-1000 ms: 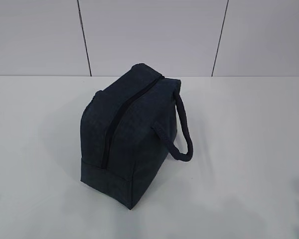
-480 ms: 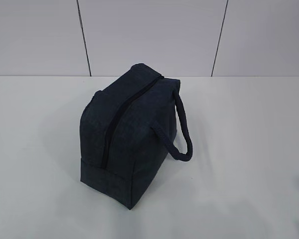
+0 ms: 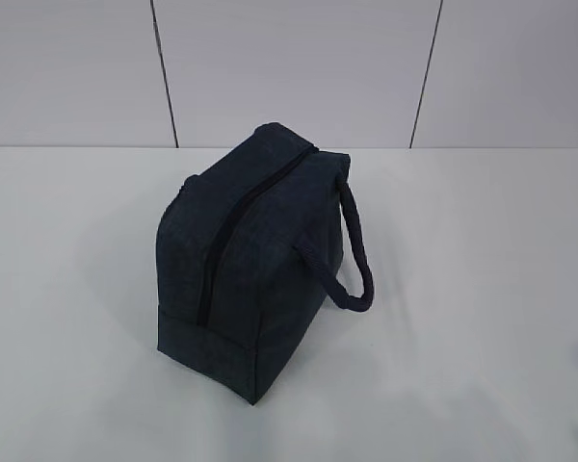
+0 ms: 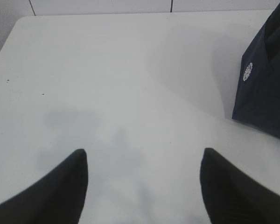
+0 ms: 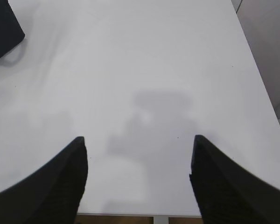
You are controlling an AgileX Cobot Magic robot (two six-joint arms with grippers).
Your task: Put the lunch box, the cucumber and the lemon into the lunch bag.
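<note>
1. Exterior view: the lunch bag (image 3: 246,269) stands alone in the middle of the white table (image 3: 482,318), one corner turned toward the camera. Its top zipper (image 3: 233,217) runs as a dark line along the ridge and looks shut end to end. A thick strap handle (image 3: 354,252) loops off the right side and hangs above the tabletop. No arm reaches into this shot, and there is no lunch box, cucumber or lemon anywhere on the surface shown.

2. Left wrist view: the left gripper (image 4: 143,161) hangs over bare table with its jaws spread wide and nothing between them. The bag's dark side sits at the right edge of the shot, well apart from the fingertips, with a small round pale emblem (image 4: 247,72) on the fabric.

3. Right wrist view: the right gripper (image 5: 137,149) hovers near the table's front edge, jaws just as wide, holding nothing. Only a dark corner of the bag shows at the upper left, far from the fingers.

4. My read: with the bag zipped and none of the three items on show, either everything is already packed or loading has not begun; I cannot tell which. If packing lies ahead, the next move calls for steadying the bag and running that zipper open.
</note>
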